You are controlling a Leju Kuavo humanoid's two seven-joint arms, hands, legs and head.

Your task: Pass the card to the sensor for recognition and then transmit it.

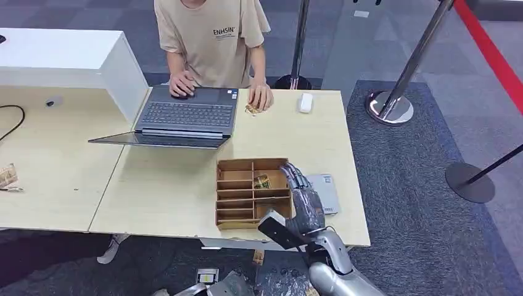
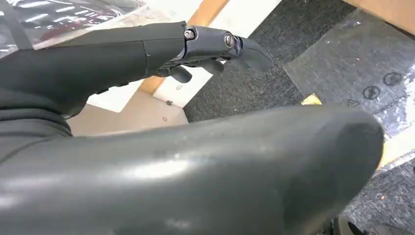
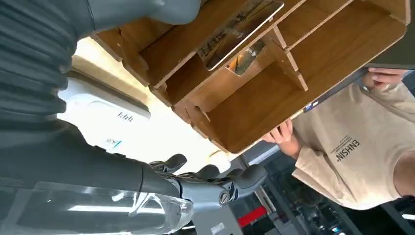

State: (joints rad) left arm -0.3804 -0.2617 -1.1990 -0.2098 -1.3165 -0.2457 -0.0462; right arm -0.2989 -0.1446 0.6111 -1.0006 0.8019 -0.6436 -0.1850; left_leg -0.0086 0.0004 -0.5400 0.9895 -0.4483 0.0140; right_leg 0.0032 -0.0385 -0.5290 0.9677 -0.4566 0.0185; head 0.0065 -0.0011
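Right hand [image 1: 302, 194] forward on a raised silver arm, fingers apart; left hand [image 2: 205, 46] likewise empty, loosely extended.

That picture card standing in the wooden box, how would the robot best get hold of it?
By its raised top edge, coming from above. The card leans tilted in an upper-right compartment of the wooden organizer, with dividers close around it, so probably only that edge offers room for a pinch. The right hand hovers beside the box's right wall.

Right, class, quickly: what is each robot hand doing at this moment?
Left hand: fingers extended, nothing held, open.
Right hand: beside the wooden organizer, fingers apart, nothing held, open; the card lies in its compartment.
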